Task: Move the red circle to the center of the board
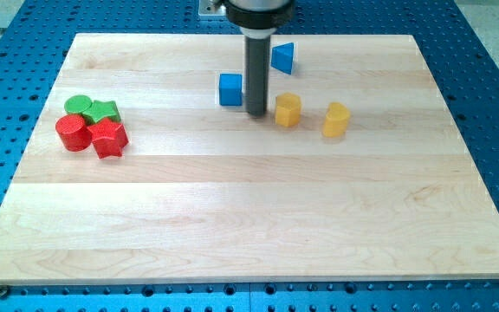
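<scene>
The red circle lies near the board's left edge, touching a red star-like block on its right. A green circle and a green star sit just above them in one tight cluster. My tip rests on the board at the upper middle, far to the right of the red circle. It stands between a blue cube on its left and a yellow hexagon block on its right.
A blue triangle lies near the top edge, right of the rod. A second yellow block sits right of the yellow hexagon. The wooden board lies on a blue perforated table.
</scene>
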You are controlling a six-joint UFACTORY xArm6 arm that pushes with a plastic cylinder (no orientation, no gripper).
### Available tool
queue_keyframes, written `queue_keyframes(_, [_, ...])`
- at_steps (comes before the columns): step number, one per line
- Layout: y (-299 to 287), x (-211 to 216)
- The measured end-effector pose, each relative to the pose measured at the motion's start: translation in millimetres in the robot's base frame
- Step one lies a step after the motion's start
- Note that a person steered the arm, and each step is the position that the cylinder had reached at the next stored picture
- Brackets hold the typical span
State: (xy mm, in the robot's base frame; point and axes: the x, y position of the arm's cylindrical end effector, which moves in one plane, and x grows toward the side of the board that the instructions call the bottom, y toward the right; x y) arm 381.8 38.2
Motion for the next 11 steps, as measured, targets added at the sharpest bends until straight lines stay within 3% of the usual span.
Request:
queue_keyframes(1, [24.3, 12.0])
queue_keyframes(2, [-45.3, 86.5])
queue_keyframes(3, [-189.7, 135.1])
queue_keyframes(4, [-339.2, 107.4])
queue_keyframes(5, [-341.8, 85.9])
queue_keyframes(6, [-304.6, 71.5])
queue_keyframes(7, [-335.0, 61.7])
queue_keyframes(8, [-327.1, 40.6])
queue_keyframes(10, [-125.7, 47.9])
queue_keyframes(11, [-103.3, 47.9])
